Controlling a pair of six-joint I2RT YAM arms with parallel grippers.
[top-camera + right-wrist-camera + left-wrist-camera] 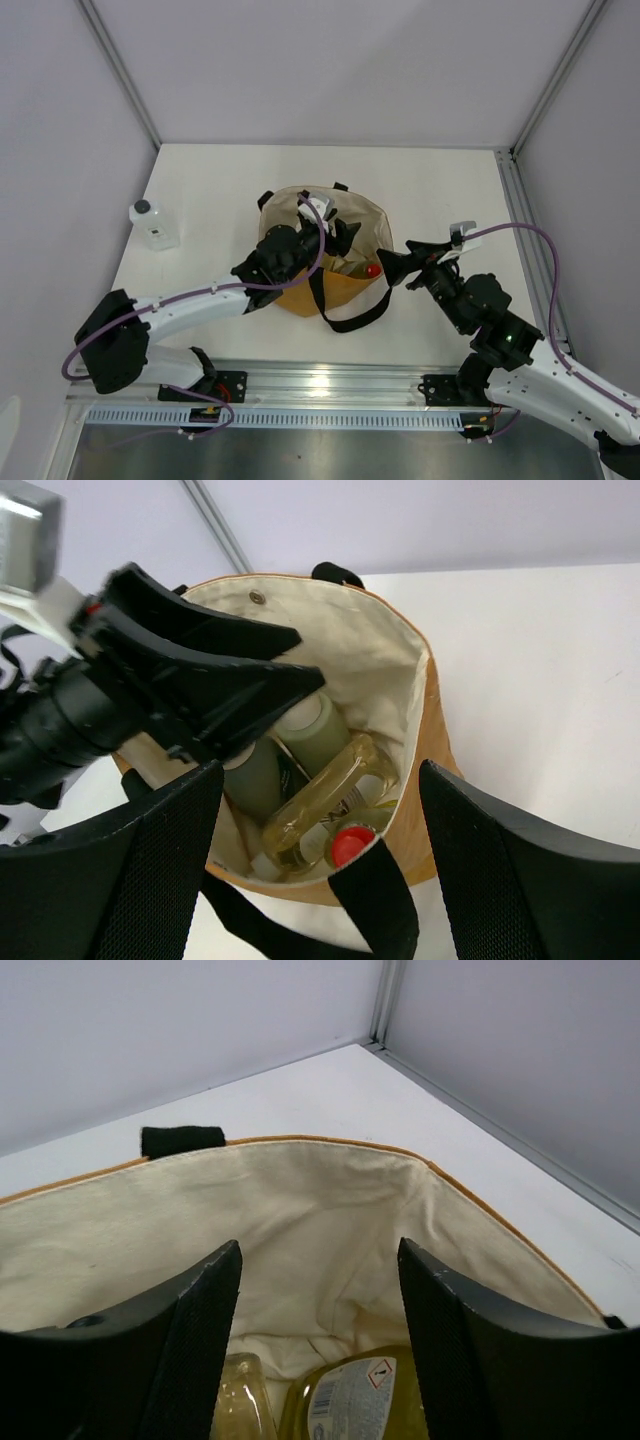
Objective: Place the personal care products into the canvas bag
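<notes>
1. From the top external view, we see the canvas bag (368, 222) standing open near the middle of the table (440, 190), with one black strap (347, 318) looping off its near side onto the tabletop.
2. The left gripper (338, 236) hangs over the bag's mouth, and the right gripper (392, 264) sits just beside the bag's right edge.
3. A red cap (373, 270) shows inside the bag at that same edge.
4. The clear square bottle (153, 226) with its black cap stands on the table near the left wall, well apart from the bag.
5. In the left wrist view, the left gripper (320, 1250) has its fingers (190, 1350) spread wide with nothing between them, and it looks down into the bag's cream lining (320, 1195).
6. A yellow bottle (350, 1400) with a label lies at the bottom. A paler see-through shape rests beside it, which we cannot identify.
7. In the right wrist view, the right gripper (322, 772) is likewise spread apart and empty, and the bag (400, 630) sits below it.
8. The left gripper (305, 656) reaches in over the bag's rim from the left.
9. Inside the bag we see a grey-green bottle (310, 728), a see-through yellowish bottle (322, 798) lying slanted across it, and the red cap (350, 844) against the near wall.
</notes>
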